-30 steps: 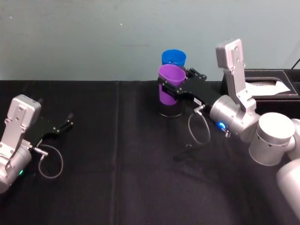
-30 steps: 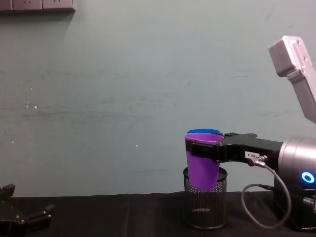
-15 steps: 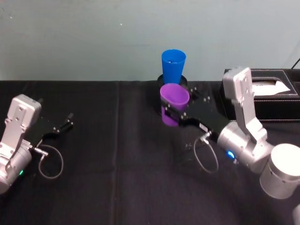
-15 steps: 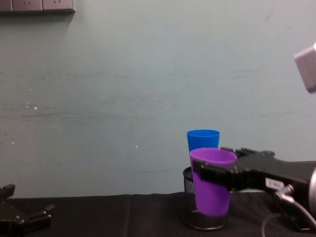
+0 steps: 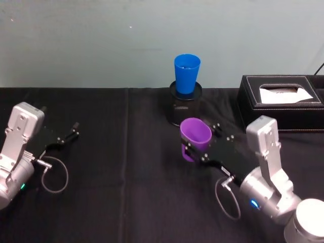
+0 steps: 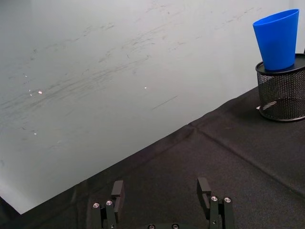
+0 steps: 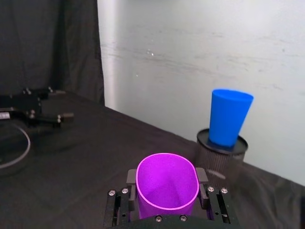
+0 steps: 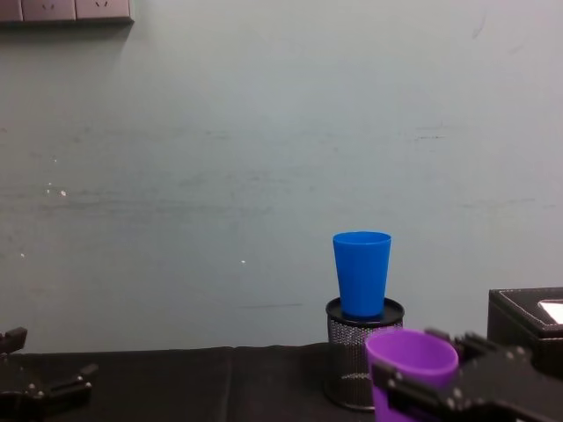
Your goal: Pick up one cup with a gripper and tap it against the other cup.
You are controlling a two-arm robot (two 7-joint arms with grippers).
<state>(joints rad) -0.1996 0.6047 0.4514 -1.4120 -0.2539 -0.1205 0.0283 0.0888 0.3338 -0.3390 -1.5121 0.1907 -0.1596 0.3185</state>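
While the right gripper [image 5: 201, 139] has its jaws clenched on the purple cup [image 5: 195, 134], the cup sits upright and low, on the robot's side of the black wire-mesh pen holder [image 5: 183, 109] and apart from it. The blue cup [image 5: 187, 73] stands upright on the holder's closed top, at the back of the tabletop [image 5: 126, 192].

I judge the pick-up and the tap done and the set-down to be the step in hand. It calls for lowering the purple cup to the table and letting go clear of the blue one, since the perched blue cup could topple.

The left gripper [image 5: 68, 136] lies parked at the left, jaws released. A black tissue box [image 5: 281, 96] stands at the right. No writing or brand can be read.
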